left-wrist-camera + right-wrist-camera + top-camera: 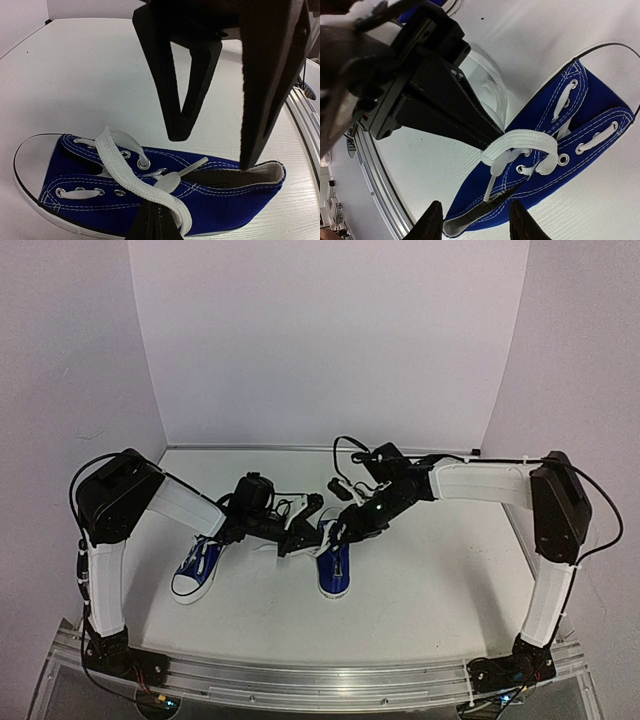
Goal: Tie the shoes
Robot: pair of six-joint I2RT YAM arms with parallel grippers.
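Left gripper (487, 143) pinches a lace (520, 140); right gripper (472, 212) stands open over the same shoe (334, 568).
The white tabletop (440, 570) carries both blue shoes side by side, near the middle; both arms bend inward over it and meet above the shoe on the right; the second shoe (197, 570) lies well apart to the left, white toe cap toward the near edge, no gripper on it; the worked shoe lies untied, tongue showing; the left gripper is closed on a flat white loop of the lace above the eyelets; the right gripper's fingers (177, 100) are spread, holding nothing, one on each side of the heel opening.
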